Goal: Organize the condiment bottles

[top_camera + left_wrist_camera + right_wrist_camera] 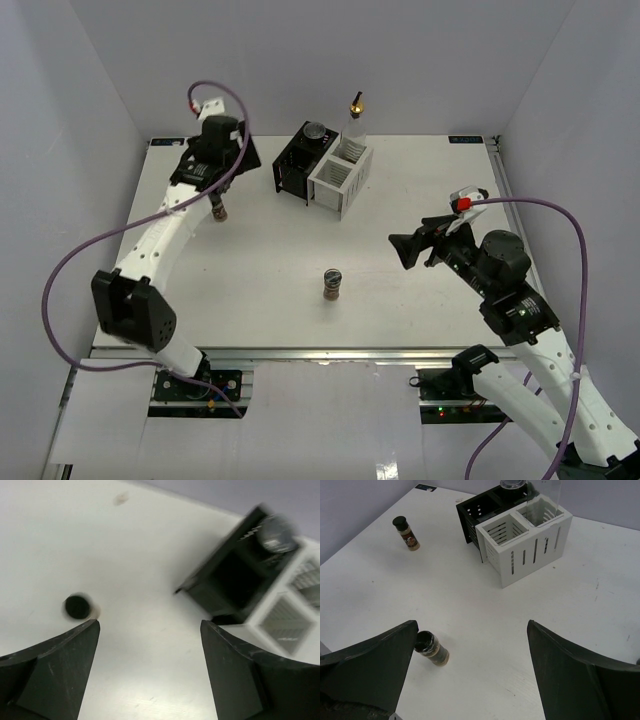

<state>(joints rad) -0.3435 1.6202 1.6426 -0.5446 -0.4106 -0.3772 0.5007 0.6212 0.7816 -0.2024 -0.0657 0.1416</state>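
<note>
A brown-filled jar with a dark lid (219,210) stands at the left, just below my left gripper (213,182). In the left wrist view that jar (77,607) sits beside the left fingertip, and the gripper (150,630) is open and empty above the table. A second dark-lidded jar (333,284) stands mid-table; in the right wrist view it (432,648) is next to the left finger of my open, empty right gripper (472,630), which also shows in the top view (405,250). A grey-lidded jar (315,131) sits in the black rack (296,170). A clear bottle with a brass spout (355,120) stands in the white rack (335,185).
The two slatted racks stand side by side at the back centre, the white one (530,555) with one near compartment showing nothing inside, the black one (472,517) to the left of it. The table's walls close in on the left, back and right.
</note>
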